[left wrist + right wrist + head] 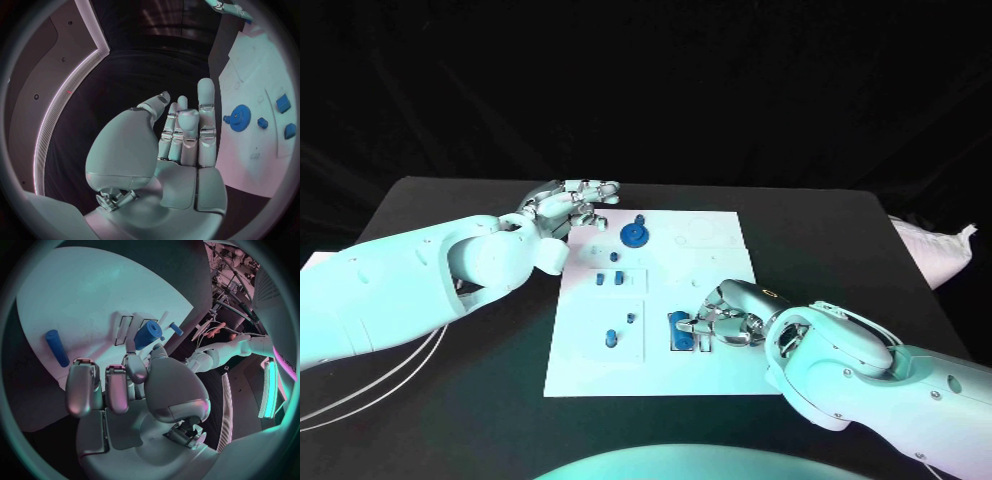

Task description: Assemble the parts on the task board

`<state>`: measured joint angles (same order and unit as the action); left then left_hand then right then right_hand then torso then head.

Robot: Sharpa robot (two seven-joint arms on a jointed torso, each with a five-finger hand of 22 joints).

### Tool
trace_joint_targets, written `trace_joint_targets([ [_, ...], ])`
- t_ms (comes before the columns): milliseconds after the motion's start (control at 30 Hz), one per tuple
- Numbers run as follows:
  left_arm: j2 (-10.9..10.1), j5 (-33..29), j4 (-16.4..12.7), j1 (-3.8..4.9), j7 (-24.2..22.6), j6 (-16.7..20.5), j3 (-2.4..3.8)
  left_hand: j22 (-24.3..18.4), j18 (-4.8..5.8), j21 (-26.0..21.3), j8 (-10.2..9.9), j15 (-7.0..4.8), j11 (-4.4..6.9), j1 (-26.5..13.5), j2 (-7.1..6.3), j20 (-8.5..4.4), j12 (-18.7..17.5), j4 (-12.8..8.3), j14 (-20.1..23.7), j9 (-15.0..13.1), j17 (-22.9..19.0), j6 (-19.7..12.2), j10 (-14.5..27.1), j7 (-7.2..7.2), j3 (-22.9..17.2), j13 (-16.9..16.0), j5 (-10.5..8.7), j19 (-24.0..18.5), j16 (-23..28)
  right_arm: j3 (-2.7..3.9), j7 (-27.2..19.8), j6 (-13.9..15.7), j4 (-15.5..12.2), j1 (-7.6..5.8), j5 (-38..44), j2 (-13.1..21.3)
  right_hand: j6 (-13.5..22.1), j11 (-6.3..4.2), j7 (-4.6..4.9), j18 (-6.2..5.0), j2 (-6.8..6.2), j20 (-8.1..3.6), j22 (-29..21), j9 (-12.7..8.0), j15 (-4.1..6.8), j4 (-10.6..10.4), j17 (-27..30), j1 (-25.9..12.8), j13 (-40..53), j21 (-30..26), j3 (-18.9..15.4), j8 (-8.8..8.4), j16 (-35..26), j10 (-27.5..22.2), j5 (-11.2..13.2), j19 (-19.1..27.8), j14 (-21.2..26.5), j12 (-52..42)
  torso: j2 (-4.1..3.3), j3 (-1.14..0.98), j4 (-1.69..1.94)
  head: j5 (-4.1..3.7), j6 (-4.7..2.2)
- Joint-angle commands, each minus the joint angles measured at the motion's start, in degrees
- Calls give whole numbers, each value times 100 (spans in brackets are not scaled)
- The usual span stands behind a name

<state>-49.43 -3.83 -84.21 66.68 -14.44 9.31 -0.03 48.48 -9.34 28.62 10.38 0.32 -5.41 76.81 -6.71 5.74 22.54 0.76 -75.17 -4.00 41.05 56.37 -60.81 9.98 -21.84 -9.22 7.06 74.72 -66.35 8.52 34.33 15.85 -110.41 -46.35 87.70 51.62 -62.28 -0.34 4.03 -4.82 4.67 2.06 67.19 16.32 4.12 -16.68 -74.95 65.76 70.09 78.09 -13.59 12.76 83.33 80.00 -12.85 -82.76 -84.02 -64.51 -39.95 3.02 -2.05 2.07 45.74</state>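
The white task board (pixel 718 375) lies in the middle of the black table. At its far left corner my left hand (pixel 574 203) hovers with fingers (pixel 206 107) stretched out and nothing in them. A blue gear (pixel 635 235) (pixel 238 118) stands on the board just beside that hand. My right hand (pixel 730 322) rests over the board's near right part and pinches a short blue cylinder (pixel 682 331) (pixel 148 335) between thumb and a finger, low over the slots drawn there. Another blue cylinder (pixel 613 339) (pixel 57 347) lies flat on the board to the right of it.
Small blue pieces (pixel 615 257) (pixel 602 279) (pixel 283 102) sit in the board's middle, and a tiny peg (pixel 630 318) lies near the short cylinder. A white bag (pixel 935 245) sits at the table's right edge. White cables (pixel 372 395) trail off the left side.
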Motion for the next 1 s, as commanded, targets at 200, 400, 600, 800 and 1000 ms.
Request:
trace_joint_targets([
  [200,2,32,0,1,6,-125,2,-5,-104,-30,17,12,5,33,36,26,33,-18,42,-8,-2,-43,26,0,14,-5,-12,6,-34,-1,-21,-377,-75,10,109,22,-200,-65,-68,61,-137,-58,71,170,70,253,-175,584,50,29,-25,140,40,22,189,-26,-371,-2,1,1,6,13,25],
  [400,11,34,0,1,21,-136,2,-5,-104,-30,17,12,5,33,36,26,33,-18,42,-8,-2,-43,26,0,14,-5,-12,6,-34,-1,-36,-548,-45,10,157,-8,-187,-82,-81,73,-119,-78,131,294,85,529,-254,1076,86,57,111,190,75,44,481,-40,-383,-9,2,5,31,24,46],
  [600,9,34,15,0,29,-129,1,-5,-104,-30,17,12,5,33,36,26,33,-18,42,-8,-2,-43,26,0,14,-5,-12,6,-34,-2,-47,-439,41,10,170,-88,-187,-87,-87,78,-35,-81,157,344,88,561,-311,1151,109,70,168,210,102,63,535,-46,-391,-23,0,2,36,21,41],
  [800,18,35,22,0,35,-135,0,-5,-104,-30,17,12,5,33,36,26,33,-18,42,-8,-2,-43,26,0,14,-5,-12,6,-34,-2,-106,-214,117,11,121,-172,-190,-94,-98,84,39,-83,192,378,92,548,-343,1160,134,89,201,222,117,85,503,-58,-396,-47,9,5,33,15,46],
  [1000,25,35,28,0,38,-139,0,-5,-104,-30,17,12,5,33,36,26,33,-18,42,-8,-2,-43,26,0,14,-5,-12,6,-34,-2,-173,6,120,11,35,-191,-187,-94,-97,89,103,-86,216,435,93,415,-363,1011,154,103,164,234,126,109,434,-66,-399,-51,9,3,40,-2,41],
])
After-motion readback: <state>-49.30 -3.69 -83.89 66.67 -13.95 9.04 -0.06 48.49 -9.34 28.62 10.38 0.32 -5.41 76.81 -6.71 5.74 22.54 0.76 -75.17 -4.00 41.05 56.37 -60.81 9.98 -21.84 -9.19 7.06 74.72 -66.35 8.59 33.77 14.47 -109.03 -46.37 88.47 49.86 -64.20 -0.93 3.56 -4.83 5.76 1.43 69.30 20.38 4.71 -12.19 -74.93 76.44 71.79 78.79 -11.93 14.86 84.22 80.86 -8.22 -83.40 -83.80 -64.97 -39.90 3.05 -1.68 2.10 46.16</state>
